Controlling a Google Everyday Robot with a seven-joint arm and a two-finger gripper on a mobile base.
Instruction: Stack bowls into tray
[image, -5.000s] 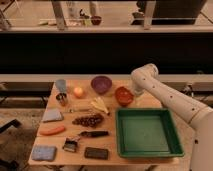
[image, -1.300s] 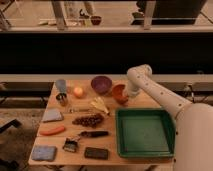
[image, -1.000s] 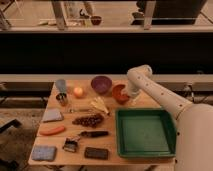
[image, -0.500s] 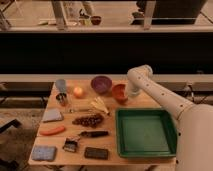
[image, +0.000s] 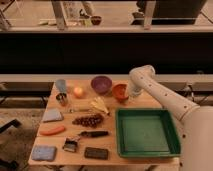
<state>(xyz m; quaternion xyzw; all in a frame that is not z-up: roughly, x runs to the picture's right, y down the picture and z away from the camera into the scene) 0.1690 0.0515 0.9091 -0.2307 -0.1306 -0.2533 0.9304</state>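
Gripper just right of orange bowl, behind green tray; pose as half a second earlier; grip state indiscernible.

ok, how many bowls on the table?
2: a purple bowl at the back centre, and an orange bowl just right of it, next to the gripper. None in the tray.

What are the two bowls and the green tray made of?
The purple bowl looks like matte plastic, evenly coloured. The orange bowl seems the same, though ceramic is possible. The green tray is probably moulded plastic: smooth, rounded raised rim. The gripper sits close beside the orange bowl.
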